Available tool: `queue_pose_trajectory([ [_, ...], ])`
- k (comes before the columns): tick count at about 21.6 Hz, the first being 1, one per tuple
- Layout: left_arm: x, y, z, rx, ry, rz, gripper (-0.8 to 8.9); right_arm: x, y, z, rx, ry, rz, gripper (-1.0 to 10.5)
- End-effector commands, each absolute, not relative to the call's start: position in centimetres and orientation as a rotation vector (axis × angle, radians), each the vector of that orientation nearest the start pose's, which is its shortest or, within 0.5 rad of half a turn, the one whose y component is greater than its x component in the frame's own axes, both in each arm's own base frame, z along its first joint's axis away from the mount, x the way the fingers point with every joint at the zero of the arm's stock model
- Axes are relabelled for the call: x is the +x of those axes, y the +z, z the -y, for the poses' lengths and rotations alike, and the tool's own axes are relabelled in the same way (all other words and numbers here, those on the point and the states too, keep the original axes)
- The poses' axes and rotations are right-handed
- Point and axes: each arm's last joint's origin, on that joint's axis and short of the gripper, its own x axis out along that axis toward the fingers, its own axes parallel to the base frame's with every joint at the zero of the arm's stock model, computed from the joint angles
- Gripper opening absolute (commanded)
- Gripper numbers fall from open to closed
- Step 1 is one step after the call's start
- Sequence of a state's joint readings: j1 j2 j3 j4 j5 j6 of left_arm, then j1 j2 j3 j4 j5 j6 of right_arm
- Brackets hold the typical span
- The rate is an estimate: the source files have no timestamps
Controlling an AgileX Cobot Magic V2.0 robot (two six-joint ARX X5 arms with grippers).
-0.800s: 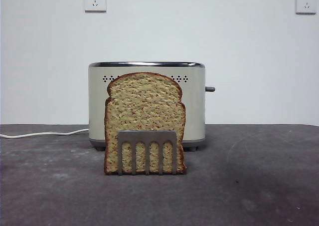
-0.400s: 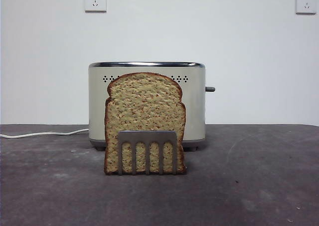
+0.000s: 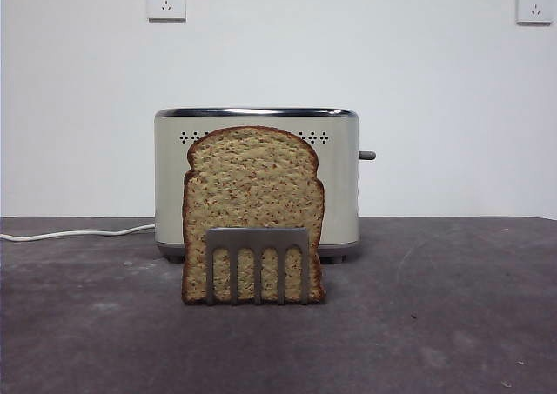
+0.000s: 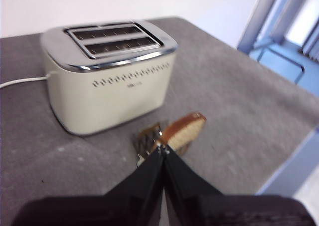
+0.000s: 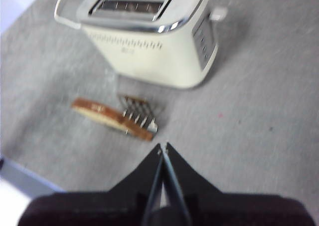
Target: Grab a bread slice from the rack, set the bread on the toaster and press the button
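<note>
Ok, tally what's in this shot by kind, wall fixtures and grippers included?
Bread slice: 1
Rack: 1
Toaster: 1
Power cord: 1
Wall sockets: 2
Grippers, left and right, fingers shut: 2
Total: 8

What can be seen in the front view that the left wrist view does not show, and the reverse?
Only the front view shows the two white wall sockets and the small dark grey lever button.

Only the left wrist view shows the toaster's two top slots and the left gripper, jaws shut.

Both show the boxy cream toaster, the speckled tan bread slice, the silvery pronged rack and the white cable.
</note>
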State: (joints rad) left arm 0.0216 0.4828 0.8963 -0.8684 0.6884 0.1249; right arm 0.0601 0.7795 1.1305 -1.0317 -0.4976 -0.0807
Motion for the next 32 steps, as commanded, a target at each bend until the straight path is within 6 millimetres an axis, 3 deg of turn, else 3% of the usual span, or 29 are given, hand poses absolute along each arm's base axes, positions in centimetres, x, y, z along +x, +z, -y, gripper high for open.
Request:
queue_pose_trajectory([
  [1, 6.4, 34.1, 1.8, 0.038, -0.714, -0.397, -0.08, 11.3, 37.0, -2.2, 0.028, 0.593, -0.666, -0.1],
  [5, 6.3, 34.0, 1.8, 0.038, -0.717, -0.409, 0.03, 11.2, 37.0, -2.2, 0.027, 0.594, -0.668, -0.1],
  [6, 6.4, 34.0, 1.8, 0.038, -0.715, -0.410, 0.48, 11.2, 37.0, -2.2, 0.028, 0.594, -0.669, -0.1],
  [9, 6.4, 34.0, 1.8, 0.046, -0.686, -0.415, 6.23, 11.2, 37.0, -2.2, 0.028, 0.595, -0.669, -0.1],
  [10, 6.4, 34.0, 1.8, 0.047, -0.690, -0.415, 6.58, 11.2, 37.0, -2.3, 0.029, 0.595, -0.669, -0.1],
  [16, 7.7, 34.3, 2.5, 0.123, -0.796, -0.427, 6.57, 11.2, 37.0, -2.3, 0.027, 0.600, -0.670, -0.1],
  [22, 10.8, 36.8, 4.7, 0.288, -0.900, -0.443, 6.57, 11.8, 36.7, -2.4, 0.033, 0.600, -0.696, -0.1],
  [27, 14.8, 37.7, 8.8, 0.496, -0.983, -0.495, 6.57, 12.5, 36.5, -2.4, 0.039, 0.600, -0.725, -0.1],
  [32, 18.6, 36.6, 14.5, 0.712, -1.046, -0.501, 6.57, 13.0, 36.2, -2.5, 0.045, 0.600, -0.747, -0.1],
])
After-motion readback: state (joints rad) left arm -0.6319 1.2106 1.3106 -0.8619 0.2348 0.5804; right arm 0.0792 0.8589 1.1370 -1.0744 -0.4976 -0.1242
